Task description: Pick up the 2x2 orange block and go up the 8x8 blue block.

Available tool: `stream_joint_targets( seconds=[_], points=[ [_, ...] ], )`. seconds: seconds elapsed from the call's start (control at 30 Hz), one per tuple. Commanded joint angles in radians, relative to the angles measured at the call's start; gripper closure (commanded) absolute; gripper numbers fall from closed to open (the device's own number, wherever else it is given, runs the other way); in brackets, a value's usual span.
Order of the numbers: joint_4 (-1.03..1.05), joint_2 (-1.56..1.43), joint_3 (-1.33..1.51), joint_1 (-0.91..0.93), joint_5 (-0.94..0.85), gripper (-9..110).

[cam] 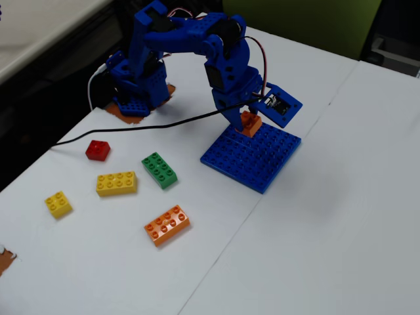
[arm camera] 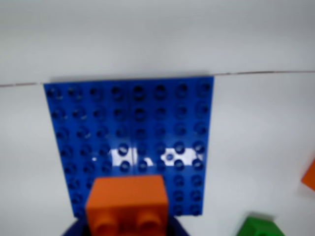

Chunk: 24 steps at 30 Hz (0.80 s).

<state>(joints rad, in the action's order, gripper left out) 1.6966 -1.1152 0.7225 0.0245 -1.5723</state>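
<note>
Orange block [arm camera: 129, 204] is seen nearest the wrist camera, held low in the frame with two studs facing the lens and dark blue fingers just visible at its lower edges. The fingers are closed on this 2x2 piece. In the fixed view the gripper [cam: 248, 122] is poised over the near-arm corner of the blue plate [cam: 252, 157], with the orange block [cam: 250, 123] carried just above, or possibly touching, the studs; contact cannot be settled from either view.

The blue plate [arm camera: 130, 142] lies flat on the white surface [cam: 315, 216], square to the wrist camera, with a glare patch across its middle rows.

Step in hand, as judged: lowering and seating the block on the plate. To do it well, the block should be kept level and its edges lined up with the stud rows before descent, then pressed straight down without sideways drag, since the thin plate may slide on the smooth surface. Release is best left until the block sits flush.

Elsewhere, untouched: a long orange brick [cam: 167, 224], a green brick [cam: 159, 169], two yellow bricks [cam: 116, 184], a red brick [cam: 98, 149].
</note>
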Motion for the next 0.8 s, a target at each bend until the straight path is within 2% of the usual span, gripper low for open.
stream_joint_targets(
  seconds=[0.0, 0.77],
  points=[
    [-0.018, -0.006, -0.038, -0.005, 0.000, 102],
    [-0.011, -0.006, -0.046, -0.011, 0.000, 102]
  ],
)
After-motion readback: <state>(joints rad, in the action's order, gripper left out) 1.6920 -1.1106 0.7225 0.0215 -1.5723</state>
